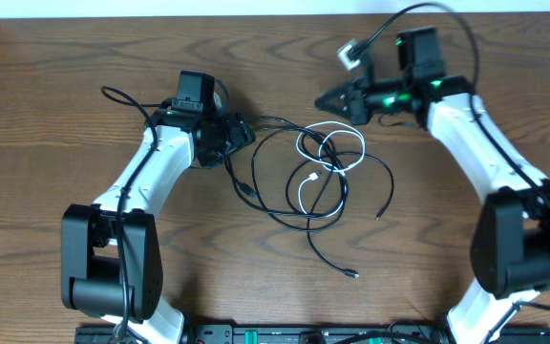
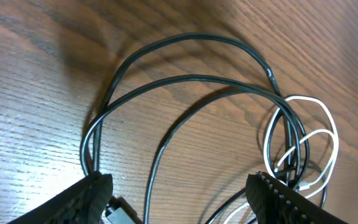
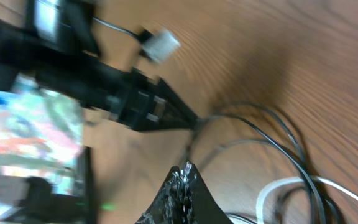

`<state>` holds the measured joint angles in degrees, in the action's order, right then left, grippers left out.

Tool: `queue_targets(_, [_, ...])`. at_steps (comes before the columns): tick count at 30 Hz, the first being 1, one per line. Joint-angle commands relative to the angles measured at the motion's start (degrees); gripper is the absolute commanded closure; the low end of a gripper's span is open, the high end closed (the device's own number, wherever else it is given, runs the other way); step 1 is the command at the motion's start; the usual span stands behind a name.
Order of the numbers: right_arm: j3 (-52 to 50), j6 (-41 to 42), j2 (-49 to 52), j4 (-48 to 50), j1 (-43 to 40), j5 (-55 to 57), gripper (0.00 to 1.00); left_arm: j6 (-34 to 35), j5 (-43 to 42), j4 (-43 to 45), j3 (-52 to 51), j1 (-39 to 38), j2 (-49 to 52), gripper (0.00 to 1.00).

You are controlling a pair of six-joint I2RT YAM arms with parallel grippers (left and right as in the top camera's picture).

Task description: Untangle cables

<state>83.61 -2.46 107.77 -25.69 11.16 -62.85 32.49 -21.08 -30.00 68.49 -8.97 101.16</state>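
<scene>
The cables lie tangled at the table's centre: thin black loops with a white cable wound through them. My left gripper sits at the tangle's left edge, low over the table and open. In the left wrist view a black cable runs between its fingers, and a dark plug lies by the left one. The white cable loops at the right. My right gripper points left, above the tangle's upper edge. Its blurred tips are shut with nothing seen between them.
Loose black plug ends trail out at the front, right and left. A white connector hangs on the cord by the right arm. A black rail runs along the front edge.
</scene>
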Motion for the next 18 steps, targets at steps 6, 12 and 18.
queue_targets(6, [0.2, 3.7, 0.0, -5.4, 0.9, 13.4, 0.99, -4.6, -6.8, 2.5, 0.3, -0.1, 0.3, 0.26])
queue_targets(12, [0.2, -3.9, 4.0, -9.3, 4.3, 22.9, 0.84, -4.6, -3.3, 2.5, 0.3, -0.1, 0.3, 0.26])
queue_targets(18, [0.2, -8.3, 12.2, -9.5, 6.4, 21.6, 0.75, -4.3, -0.2, 3.4, 0.3, 0.4, 0.3, 0.25])
